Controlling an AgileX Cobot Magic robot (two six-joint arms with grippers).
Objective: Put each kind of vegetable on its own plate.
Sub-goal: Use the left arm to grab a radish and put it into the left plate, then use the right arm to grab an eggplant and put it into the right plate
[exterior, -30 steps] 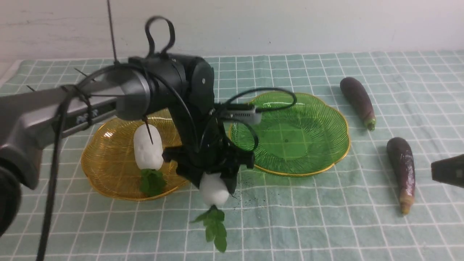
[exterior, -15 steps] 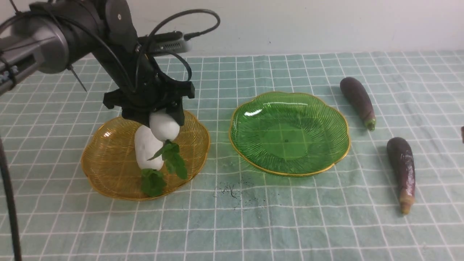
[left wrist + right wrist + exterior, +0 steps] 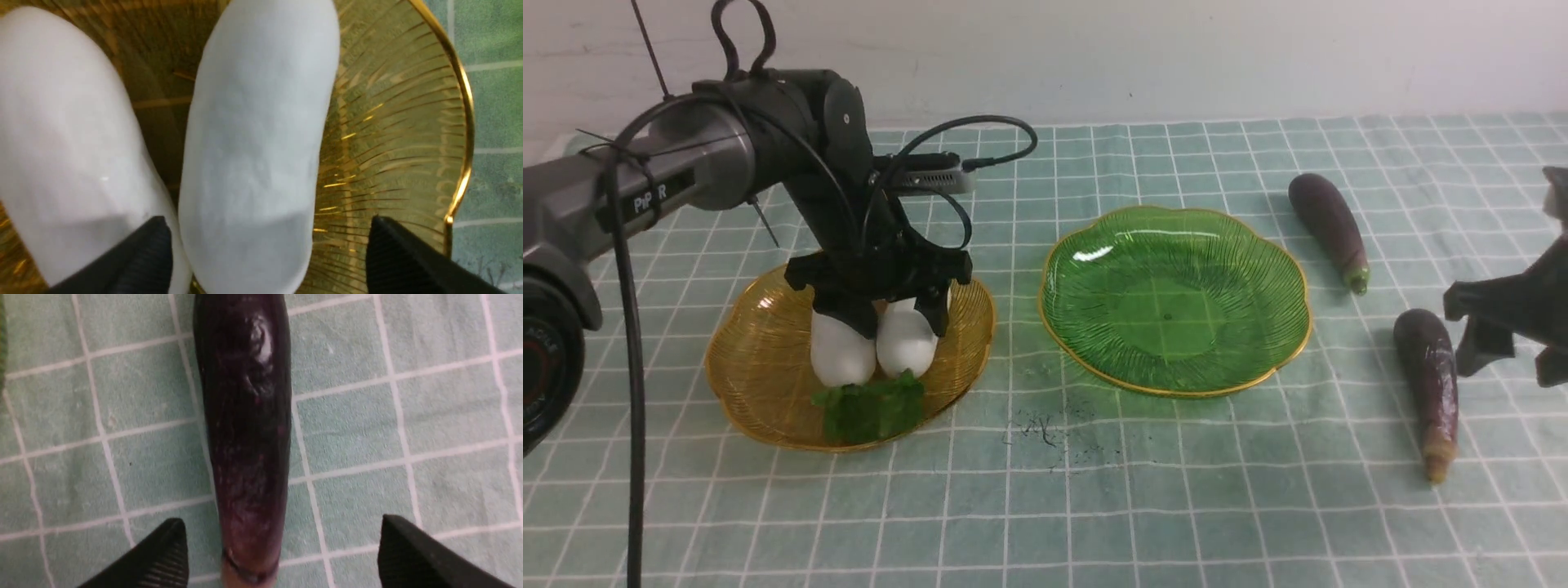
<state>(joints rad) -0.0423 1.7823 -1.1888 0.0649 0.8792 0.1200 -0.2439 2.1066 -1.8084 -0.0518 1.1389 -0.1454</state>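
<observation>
Second radish point(image 3: 907, 343) is down on the amber plate point(image 3: 735, 400), snug beside the first radish point(image 3: 840, 355). My left gripper point(image 3: 892, 320) straddles it, jaws spread, no squeeze. A second ago it carried that radish low over the cloth point(image 3: 1094, 506). My right gripper point(image 3: 282, 549), barely in shot then, hangs wide apart over the near eggplant point(image 3: 1429, 384), right of the green plate point(image 3: 1176, 302). Glossy skin looks slippery but firm, so I'd pinch its thick middle.
</observation>
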